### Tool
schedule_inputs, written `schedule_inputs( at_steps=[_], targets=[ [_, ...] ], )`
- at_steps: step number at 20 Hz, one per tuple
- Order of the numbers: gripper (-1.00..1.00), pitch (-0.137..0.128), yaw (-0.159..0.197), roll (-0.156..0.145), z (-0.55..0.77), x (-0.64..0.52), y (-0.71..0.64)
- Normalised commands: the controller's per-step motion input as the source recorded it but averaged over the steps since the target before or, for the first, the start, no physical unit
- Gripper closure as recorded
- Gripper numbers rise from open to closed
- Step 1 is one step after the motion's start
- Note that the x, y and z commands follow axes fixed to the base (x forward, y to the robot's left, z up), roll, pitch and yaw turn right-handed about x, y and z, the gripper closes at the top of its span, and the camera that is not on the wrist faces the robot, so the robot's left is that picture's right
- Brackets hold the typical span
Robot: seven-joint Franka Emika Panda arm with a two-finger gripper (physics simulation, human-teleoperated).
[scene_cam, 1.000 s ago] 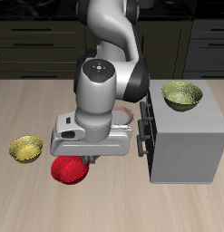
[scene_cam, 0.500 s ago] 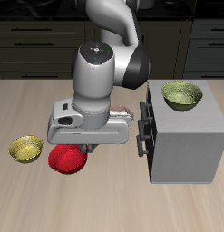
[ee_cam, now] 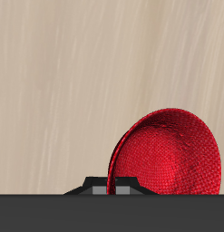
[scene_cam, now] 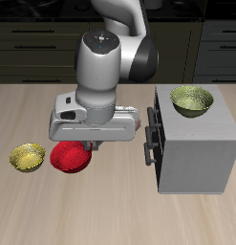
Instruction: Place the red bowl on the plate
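One red bowl (scene_cam: pixel 71 157) is what we're carrying: we're seeing it tilted above the table (scene_cam: pixel 24 115), with our gripper (ee_cam: pixel 112 188) pinching its rim, near the yellow-green bowl (scene_cam: pixel 28 157).

Arm's bulk over tabletop (scene_cam: pixel 24 110), jaws showing below. Red bowl (scene_cam: pixel 69 158) tilted beneath it. Yellow-green bowl (scene_cam: pixel 27 157) nearby; another (scene_cam: pixel 191 100) atop grey cabinet (scene_cam: pixel 198 153).

A yellow-green bowl (scene_cam: pixel 27 157) sits on the table (scene_cam: pixel 24 115) beside the pincer. Another bowl (scene_cam: pixel 191 100) rests atop a grey cabinet (scene_cam: pixel 196 153) on its other side.
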Motion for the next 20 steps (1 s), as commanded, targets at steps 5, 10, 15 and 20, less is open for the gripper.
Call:
schedule_inputs(
  at_steps=[5,10,15,20],
  targets=[
    [1.0,-0.015,0.009,0.009,0.13,-0.38,-0.03],
    [1.0,-0.013,-0.003,-0.011,0.09,-0.3,-0.11],
    [1.0,0.005,-0.012,0.001,-0.03,-0.26,-0.04],
    [1.0,0.004,-0.008,0.03,-0.06,-0.37,0.04]
  ],
)
